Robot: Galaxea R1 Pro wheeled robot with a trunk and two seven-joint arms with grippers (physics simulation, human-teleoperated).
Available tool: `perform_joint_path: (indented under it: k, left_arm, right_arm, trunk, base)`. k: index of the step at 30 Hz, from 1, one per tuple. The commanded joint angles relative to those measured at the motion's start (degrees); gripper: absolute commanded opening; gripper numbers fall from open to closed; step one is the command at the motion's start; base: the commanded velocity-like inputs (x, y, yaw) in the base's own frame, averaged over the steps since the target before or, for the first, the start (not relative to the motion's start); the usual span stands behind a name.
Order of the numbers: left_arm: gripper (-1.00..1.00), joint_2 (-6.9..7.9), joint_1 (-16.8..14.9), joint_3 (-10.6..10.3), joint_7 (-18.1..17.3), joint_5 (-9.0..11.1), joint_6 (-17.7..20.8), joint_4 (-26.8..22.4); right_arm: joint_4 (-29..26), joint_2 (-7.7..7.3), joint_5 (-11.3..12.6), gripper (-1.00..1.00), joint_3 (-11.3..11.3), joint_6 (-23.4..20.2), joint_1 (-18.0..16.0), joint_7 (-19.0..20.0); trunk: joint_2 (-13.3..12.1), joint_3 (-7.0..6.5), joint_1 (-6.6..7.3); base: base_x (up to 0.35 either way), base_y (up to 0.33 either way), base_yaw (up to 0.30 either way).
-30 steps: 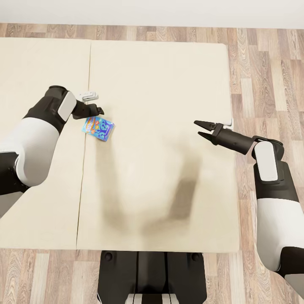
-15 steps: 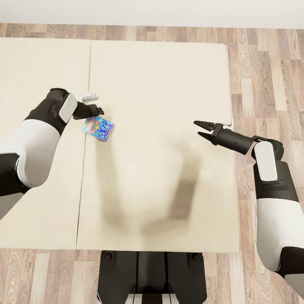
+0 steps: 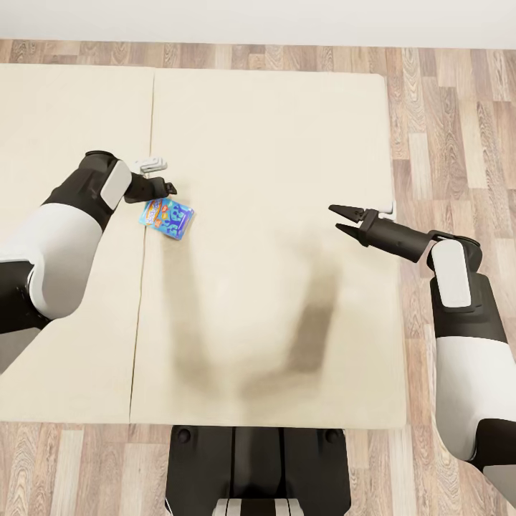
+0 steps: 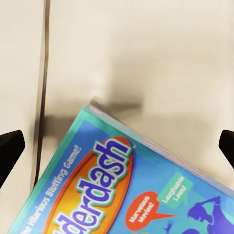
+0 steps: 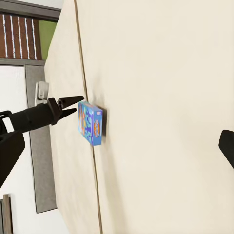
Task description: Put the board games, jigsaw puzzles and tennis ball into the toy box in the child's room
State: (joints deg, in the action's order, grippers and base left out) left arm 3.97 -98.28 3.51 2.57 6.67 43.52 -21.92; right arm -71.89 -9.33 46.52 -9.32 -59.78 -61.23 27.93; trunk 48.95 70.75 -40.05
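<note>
In the head view, the small blue board game (image 3: 168,218) lies flat on the beige bed (image 3: 272,143), in the left half of the frame, right beside the dark seam between the two mattress parts. The left gripper (image 3: 169,189) sits just above the box's upper edge, at the end of a dark forearm that comes in from the left. Whether its fingertips touch the box cannot be told from this view.

In the left wrist view, the box (image 4: 131,185) fills the lower part of the frame, tilted, with the printed cover reading partly "derdash"; the bottom edge cuts off the rest. Two dark fingertips (image 4: 9,152) show at the left and right edges of that frame, spread wide apart with the box between and beyond them, so the left pincer is released and grips nothing.

In the right wrist view, the same box (image 5: 90,123) appears left of centre, seen from its side, against the mattress seam. The left gripper (image 5: 73,104) points at the box's upper end, very near it, its two thin fingers slightly parted.

The right gripper (image 3: 342,218) hangs over the right part of the bed in the head view, well apart from the box, its two dark fingers spread and empty. A wood-plank floor (image 3: 459,129) borders the bed along the top, right and bottom of the frame. The robot's dark base (image 3: 258,466) is cut off at the bottom edge.
</note>
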Motion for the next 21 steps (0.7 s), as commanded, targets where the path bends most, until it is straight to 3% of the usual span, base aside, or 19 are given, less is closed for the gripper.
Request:
perform_joint_path:
  k: [1,21]
  left_arm:
    - [1.0,-0.01,0.03,0.19,0.28,0.52,0.24,-0.06]
    - [1.0,-0.02,2.77,0.23,0.16,0.36,-2.95,0.37]
  right_arm:
    - [0.01,0.01,-0.52,1.0,-0.09,-0.22,-0.03,0.55]
    - [0.0,0.1,-0.55,1.0,0.13,-0.22,-0.03,0.5]
  trunk:
    - [0.04,0.03,-0.01]
    - [0.04,0.03,-0.01]
  base:
    - [0.0,0.0,0.0]
    - [0.0,0.0,0.0]
